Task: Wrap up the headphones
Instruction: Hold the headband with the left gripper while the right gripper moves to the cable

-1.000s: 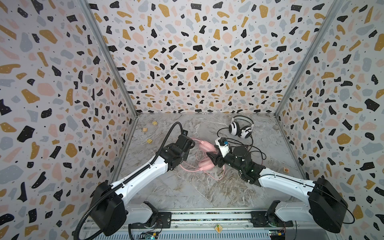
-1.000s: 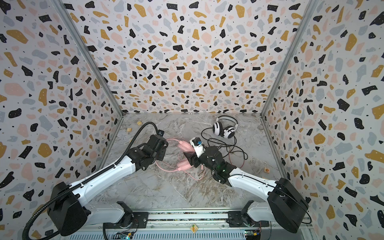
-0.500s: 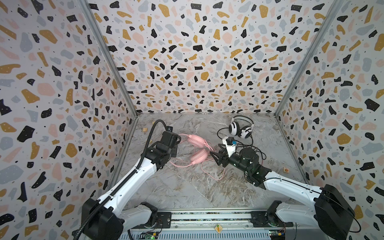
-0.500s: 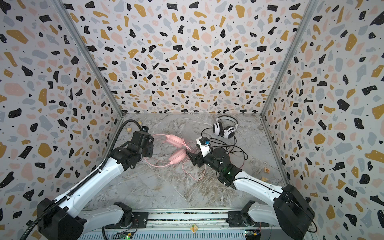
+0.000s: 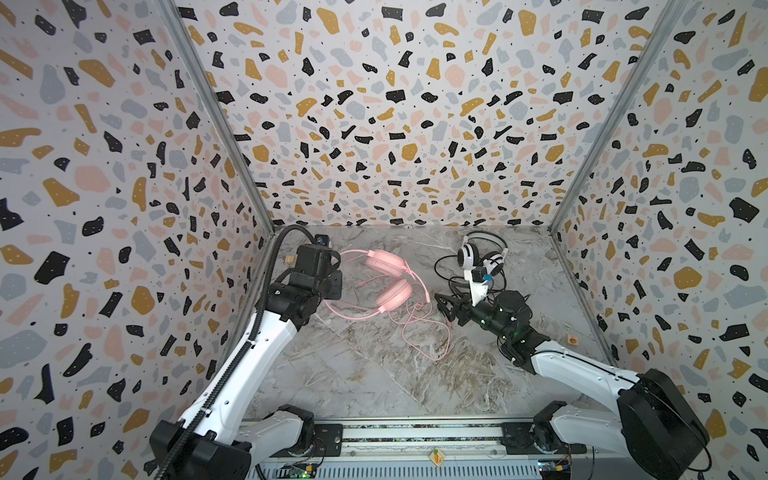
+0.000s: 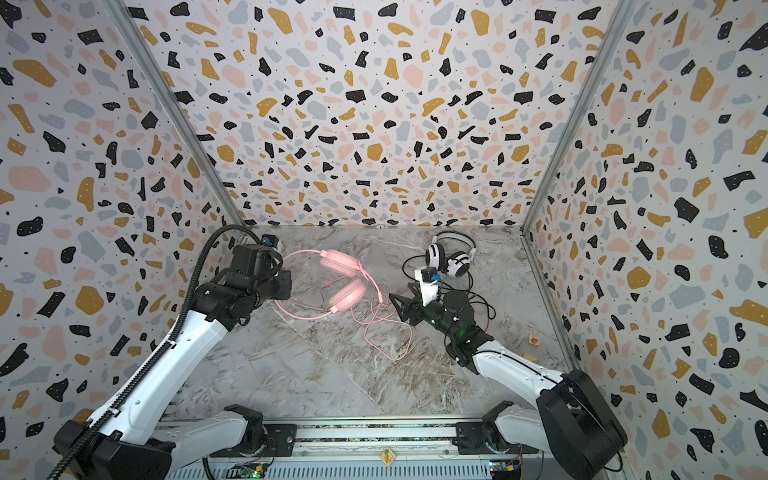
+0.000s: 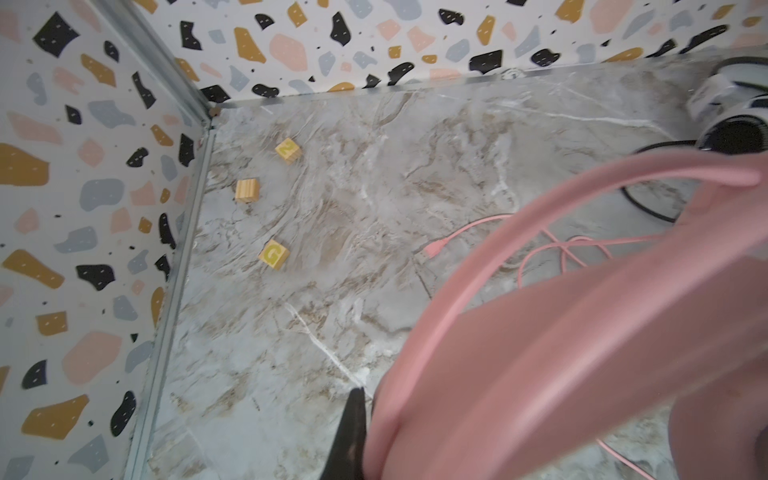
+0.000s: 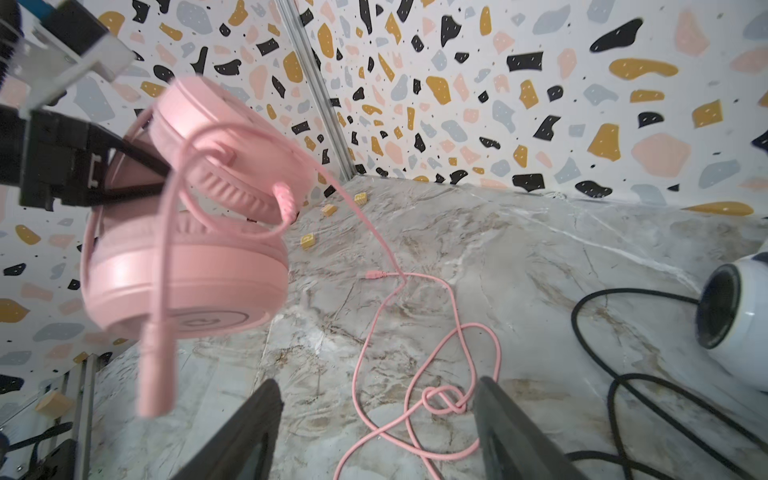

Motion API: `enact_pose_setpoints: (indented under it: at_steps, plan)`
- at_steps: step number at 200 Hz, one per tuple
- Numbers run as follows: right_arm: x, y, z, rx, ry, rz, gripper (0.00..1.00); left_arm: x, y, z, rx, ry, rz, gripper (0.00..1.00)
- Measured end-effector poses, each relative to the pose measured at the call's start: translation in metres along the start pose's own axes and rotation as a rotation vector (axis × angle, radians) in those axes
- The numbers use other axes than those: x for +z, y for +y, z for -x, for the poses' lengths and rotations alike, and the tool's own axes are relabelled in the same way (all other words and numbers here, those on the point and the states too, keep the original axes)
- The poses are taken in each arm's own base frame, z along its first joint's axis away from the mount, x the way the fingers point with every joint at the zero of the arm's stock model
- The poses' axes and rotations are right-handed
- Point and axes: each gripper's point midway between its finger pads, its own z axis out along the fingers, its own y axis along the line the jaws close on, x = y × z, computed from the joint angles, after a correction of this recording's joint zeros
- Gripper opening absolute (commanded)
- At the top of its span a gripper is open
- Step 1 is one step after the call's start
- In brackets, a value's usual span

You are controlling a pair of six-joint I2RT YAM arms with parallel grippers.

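Headband of pink headset [image 5: 392, 293] pinched in left gripper [image 8: 164, 178], cups hanging apparently clear of table [image 5: 374, 374], letting pink cord [image 8: 444, 399] trail free — right gripper [image 8: 376, 388] spread wide near its loops, well placed for gathering them — white-and-black headset [image 5: 469, 253] lying apart, untouched.

3 wooden blocks [image 7: 247, 190] (2 lettered) at the left of the table.

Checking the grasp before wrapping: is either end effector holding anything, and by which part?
The left end effector is shut on the pink headset, at its headband. The right end effector is open, holding nothing.
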Motion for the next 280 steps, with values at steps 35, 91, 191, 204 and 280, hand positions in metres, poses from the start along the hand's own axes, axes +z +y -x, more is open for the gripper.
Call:
enact_pose_setpoints:
  at_steps: [35,91,191,204,280]
  plan:
    - [0.013,-0.006,-0.030,0.041,0.097,0.029,0.76,-0.004,-0.023,-0.001,0.047,0.036,-0.136,0.00]
    - [0.043,0.003,-0.040,0.083,0.155,0.166,0.77,-0.005,-0.040,-0.020,0.109,0.139,-0.236,0.00]
    - [0.078,0.009,-0.013,0.073,0.134,0.236,0.77,-0.024,-0.050,-0.016,0.118,0.123,-0.316,0.00]
    - [0.079,0.009,-0.011,0.066,0.128,0.238,0.77,-0.026,-0.050,-0.015,0.118,0.118,-0.318,0.00]
    - [0.083,0.011,-0.017,0.068,0.143,0.264,0.79,-0.034,-0.058,-0.020,0.113,0.118,-0.380,0.00]
